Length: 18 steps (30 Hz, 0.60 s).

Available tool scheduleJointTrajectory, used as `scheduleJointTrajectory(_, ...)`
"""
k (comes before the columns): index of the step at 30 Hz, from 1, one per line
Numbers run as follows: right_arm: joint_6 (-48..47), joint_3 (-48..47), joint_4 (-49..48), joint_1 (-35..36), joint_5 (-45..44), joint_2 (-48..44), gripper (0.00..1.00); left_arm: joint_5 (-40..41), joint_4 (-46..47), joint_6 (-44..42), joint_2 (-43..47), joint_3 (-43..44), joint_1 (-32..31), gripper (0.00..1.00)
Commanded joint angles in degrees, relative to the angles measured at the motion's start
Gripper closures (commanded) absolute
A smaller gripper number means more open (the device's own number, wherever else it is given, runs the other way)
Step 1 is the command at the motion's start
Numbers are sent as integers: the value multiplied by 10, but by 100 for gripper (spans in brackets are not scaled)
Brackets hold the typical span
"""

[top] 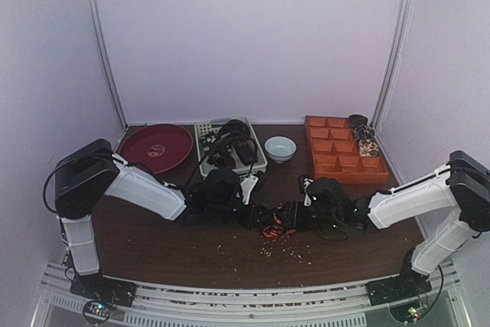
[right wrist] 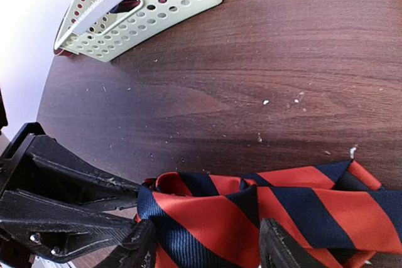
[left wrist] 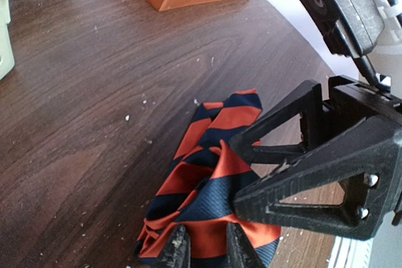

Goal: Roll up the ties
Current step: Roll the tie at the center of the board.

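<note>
- Table [top: 153, 243]: the tie [top: 274, 230] lies in a crumpled heap just 6 o'clock of centre, unrolled; rolling from this heap would likely give a lopsided coil.
- Right fingers [right wrist: 284, 250], at the tie's 3 o'clock: wide, astride the cloth, gripping nothing; the loose folds could spring apart or snag on them.
- Left fingers [left wrist: 178, 250], at its 9 o'clock: narrow, pinching a fold; a tug could slip that pinch.
- Crumbs [left wrist: 127, 118]: could get rolled in.
</note>
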<state>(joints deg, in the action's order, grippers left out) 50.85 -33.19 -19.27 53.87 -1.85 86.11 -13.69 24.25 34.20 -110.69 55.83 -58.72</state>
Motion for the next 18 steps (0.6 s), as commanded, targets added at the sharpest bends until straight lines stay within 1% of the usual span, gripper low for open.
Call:
scheduleJointTrajectory(1,-2,-15,-17,4,29,26,45,16,1,2,6,1,-5,78)
scheduleJointTrajectory(4,11,-6,-48,3,49,44,48,37,-9,5,22,-7,-5,77)
scheduleJointTrajectory(8,31,10,-83,0,69,59,49,100,-34,20,60,-35,-4,74)
scheduleJointTrajectory(12,51,28,-127,-5,89,68,49,144,-52,37,89,-73,-1,74)
scheduleJointTrajectory(15,65,38,-162,-9,111,79,50,147,-40,51,101,-101,3,75)
scheduleJointTrajectory(18,70,51,-189,-11,122,85,51,125,-18,55,103,-121,3,75)
